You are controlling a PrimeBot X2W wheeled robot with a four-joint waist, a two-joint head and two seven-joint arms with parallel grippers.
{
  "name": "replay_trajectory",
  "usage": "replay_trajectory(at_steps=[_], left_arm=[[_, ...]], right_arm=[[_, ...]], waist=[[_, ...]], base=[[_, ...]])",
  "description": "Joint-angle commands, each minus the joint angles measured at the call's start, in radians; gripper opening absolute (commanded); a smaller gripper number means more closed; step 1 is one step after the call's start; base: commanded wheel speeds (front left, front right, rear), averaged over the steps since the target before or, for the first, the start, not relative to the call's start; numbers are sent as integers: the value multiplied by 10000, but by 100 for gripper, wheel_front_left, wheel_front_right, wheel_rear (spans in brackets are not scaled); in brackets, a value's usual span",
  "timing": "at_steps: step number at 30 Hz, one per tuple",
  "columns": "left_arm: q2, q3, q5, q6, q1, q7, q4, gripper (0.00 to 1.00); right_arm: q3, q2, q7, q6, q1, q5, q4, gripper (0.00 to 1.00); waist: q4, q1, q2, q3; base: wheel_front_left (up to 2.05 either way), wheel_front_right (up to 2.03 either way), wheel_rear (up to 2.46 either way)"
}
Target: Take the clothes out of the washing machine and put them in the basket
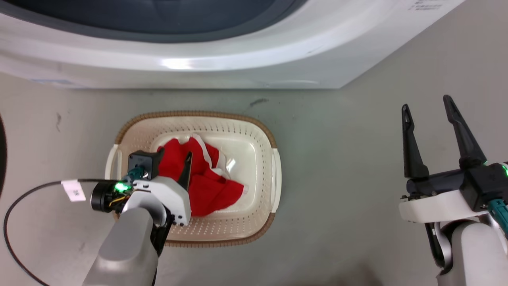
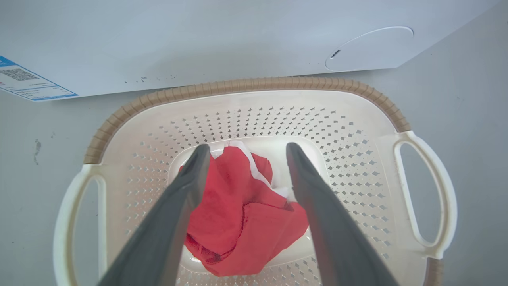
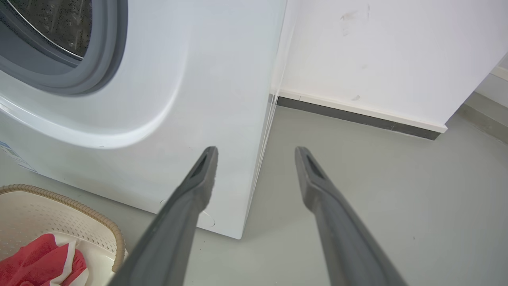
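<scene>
- Head view: the left gripper (image 1: pixel 174 163) is hanging over the basket (image 1: pixel 198 114), which is sitting on the floor (image 1: pixel 337 178) at 7 o'clock, just below the washing machine (image 1: pixel 198 59) at 12 o'clock. The clothes (image 1: pixel 210 186), 1 red bundle with white trim, are lying on the basket's bottom. The right gripper (image 1: pixel 426 102), at 4 o'clock, is standing spread and carrying nothing, well apart from the basket.
- Left wrist view: the 2 fingers are standing spread, pinching nothing, with the bundle lying between and beneath them. Whether the finger at 8 o'clock is touching cloth I cannot tell. The bundle is still to be grasped, so I am judging the step in hand to be the reach-in. It calls for moving down with the claw spread and closing the fingers on the bundle.
- Right wrist view: the machine's grey door ring is showing at 10 o'clock and the basket corner with red cloth at 8 o'clock. Whether more clothes are waiting in the drum I cannot tell.
</scene>
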Motion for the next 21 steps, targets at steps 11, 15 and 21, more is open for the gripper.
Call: replay_trajectory(at_steps=[11, 15, 21], left_arm=[[397, -133, 262, -101, 1627, -26, -2507, 100], [642, -317, 153, -104, 1947, -26, -3287, 100], [1003, -591, -66, -107, 2039, -27, -4048, 100]], right_arm=[[106, -2, -17, -10, 522, 540, 539, 100], [168, -2, -17, -10, 681, 737, 678, 100], [318, -3, -17, -10, 790, 1019, 798, 100]], waist=[[-210, -1, 0, -1997], [-378, -1, 0, -2392], [-708, -1, 0, -2716]], base=[[0, 0, 0], [0, 0, 0], [0, 0, 0]])
